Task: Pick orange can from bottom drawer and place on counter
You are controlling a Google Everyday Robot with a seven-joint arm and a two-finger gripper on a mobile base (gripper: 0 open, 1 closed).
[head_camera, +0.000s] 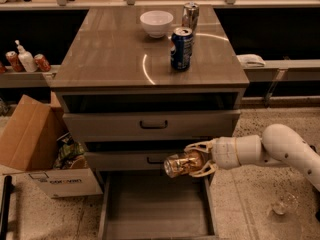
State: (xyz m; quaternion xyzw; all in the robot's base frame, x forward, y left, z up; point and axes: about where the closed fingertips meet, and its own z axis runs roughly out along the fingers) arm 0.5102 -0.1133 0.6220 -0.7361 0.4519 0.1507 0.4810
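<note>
Above the open bottom drawer (155,211), level with the middle drawer front (120,160): gripper (190,161) reaching in from the right, fingers (199,146) clamped above and below the orange can (181,164). Holds the can on its side, one silver end toward the left, clear of the drawer floor, probably the result of a sideways reach into the low tray. Reads as the lift stage, with placement not yet done. On the tabletop (107,51), blue can (181,49), silver can (190,15) behind it and white bowl (156,23) grouped toward the rear middle, with bare surface at front and left, likely the easier spot for setting down. Calls for righting the can before release, to keep it from rolling.
</note>
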